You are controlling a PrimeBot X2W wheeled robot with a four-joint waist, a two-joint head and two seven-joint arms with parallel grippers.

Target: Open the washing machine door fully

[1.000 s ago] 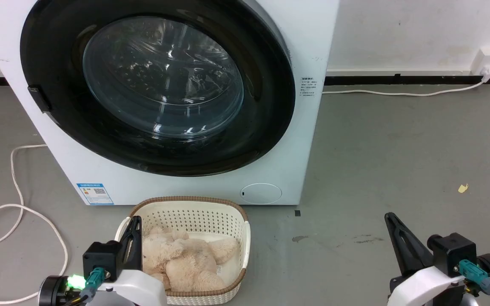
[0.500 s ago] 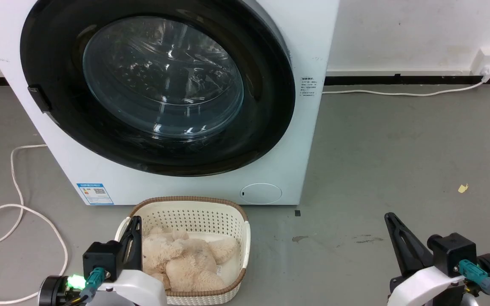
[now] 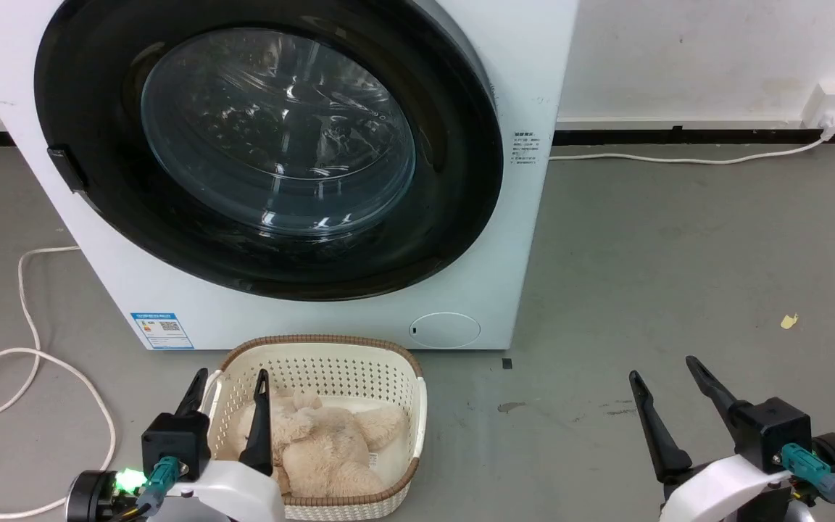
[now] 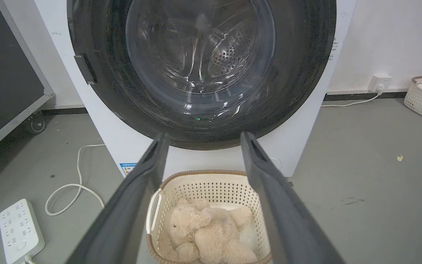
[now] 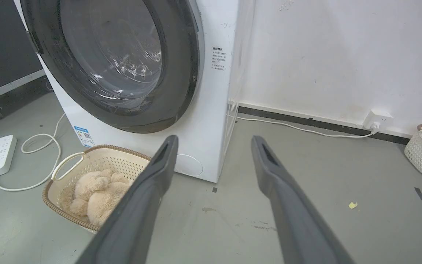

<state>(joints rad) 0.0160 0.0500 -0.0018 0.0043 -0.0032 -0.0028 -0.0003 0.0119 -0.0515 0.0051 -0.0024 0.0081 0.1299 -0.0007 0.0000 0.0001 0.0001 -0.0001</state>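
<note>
**Opening both grippers before a shut door**

Both pairs of fingers have just parted. Over a second ago each gripper was pinched into a single blade. Now the left gripper (image 3: 232,373) and the right gripper (image 3: 662,367) stand wide, holding nothing. Otherwise neither arm has shifted; both sit low, well short of the machine (image 3: 526,87).

The door (image 3: 272,145) lies flush in the machine's front, closed as far as I can see, its glass bulging toward us. The left gripper hovers at the basket (image 3: 323,338) with the toy (image 3: 330,449) in it, just before the machine. The right one is over bare floor (image 3: 678,254).

I read this as readying for a grasp, so the opening itself is not begun. The small dark tab (image 3: 66,168) on the door's left rim looks the likely place to pull, and the left gripper is nearer it.
</note>
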